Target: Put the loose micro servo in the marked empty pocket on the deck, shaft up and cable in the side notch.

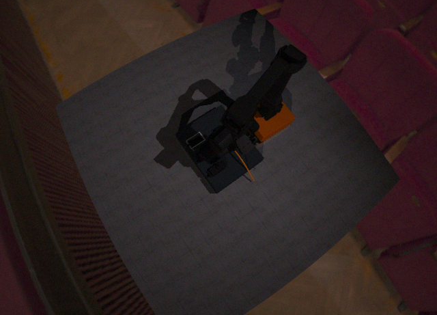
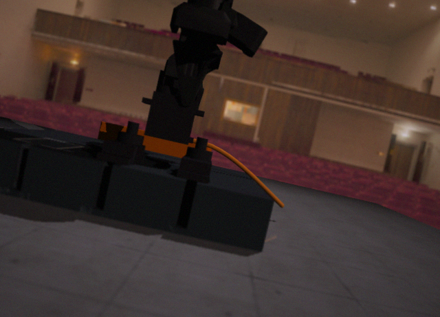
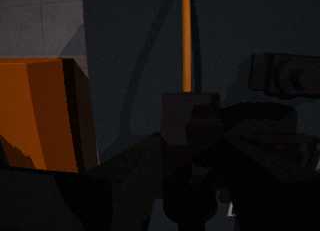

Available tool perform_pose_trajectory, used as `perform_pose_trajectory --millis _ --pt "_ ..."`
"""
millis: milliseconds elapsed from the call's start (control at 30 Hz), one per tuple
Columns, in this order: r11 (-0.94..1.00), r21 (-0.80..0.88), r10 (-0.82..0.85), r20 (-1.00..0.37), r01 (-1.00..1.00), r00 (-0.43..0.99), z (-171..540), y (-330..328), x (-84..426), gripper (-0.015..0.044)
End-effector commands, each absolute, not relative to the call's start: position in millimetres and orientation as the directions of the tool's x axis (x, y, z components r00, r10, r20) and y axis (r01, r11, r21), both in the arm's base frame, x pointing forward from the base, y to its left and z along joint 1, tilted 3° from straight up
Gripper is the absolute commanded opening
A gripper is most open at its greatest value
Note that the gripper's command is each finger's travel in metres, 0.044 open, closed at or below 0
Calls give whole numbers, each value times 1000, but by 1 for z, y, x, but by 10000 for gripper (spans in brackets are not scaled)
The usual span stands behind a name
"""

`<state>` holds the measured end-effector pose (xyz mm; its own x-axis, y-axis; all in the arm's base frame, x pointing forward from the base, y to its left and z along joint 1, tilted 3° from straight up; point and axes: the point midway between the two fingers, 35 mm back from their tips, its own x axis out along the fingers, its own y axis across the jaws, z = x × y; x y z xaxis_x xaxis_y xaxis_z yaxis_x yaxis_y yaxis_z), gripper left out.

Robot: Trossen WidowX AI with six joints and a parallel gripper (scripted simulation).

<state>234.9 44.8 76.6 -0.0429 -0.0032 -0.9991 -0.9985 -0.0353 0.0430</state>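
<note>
My gripper (image 2: 183, 97) (image 3: 189, 140) is shut on the dark loose servo (image 2: 168, 119) (image 3: 175, 116) and holds it above the deck (image 1: 231, 173) (image 2: 149, 192) (image 3: 125, 21). In the exterior view the servo looks roughly upright with a slight tilt, its ears sticking out at both sides; its shaft is hidden by the fingers. Its orange cable (image 1: 245, 166) (image 2: 241, 166) (image 3: 187, 41) trails out past the deck's edge. The pocket's white outline (image 1: 192, 137) shows on the deck, to the left of the gripper in the top view. The arm hides the servo in that view.
Two dark servos sit in the deck, one near its end (image 1: 215, 169) (image 2: 195, 164) (image 3: 285, 75) and one (image 2: 120, 152) closer to the marked pocket. An orange block (image 1: 276, 124) (image 2: 163, 146) (image 3: 45, 111) stands beside the deck. The scene is dim, with arm shadows across the deck.
</note>
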Motion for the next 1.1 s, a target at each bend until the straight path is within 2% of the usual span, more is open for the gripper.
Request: perform_pose_trajectory --millis 0,767,933,1067 --pt "-38 33 -7 -999 -999 -32 80 26 235 0" --pt "-37 33 -17 -999 -999 -33 81 -72 235 0" --pt "-31 33 -17 -999 -999 -33 81 -75 235 0" --pt "48 32 -17 -999 -998 -33 81 -75 235 0"
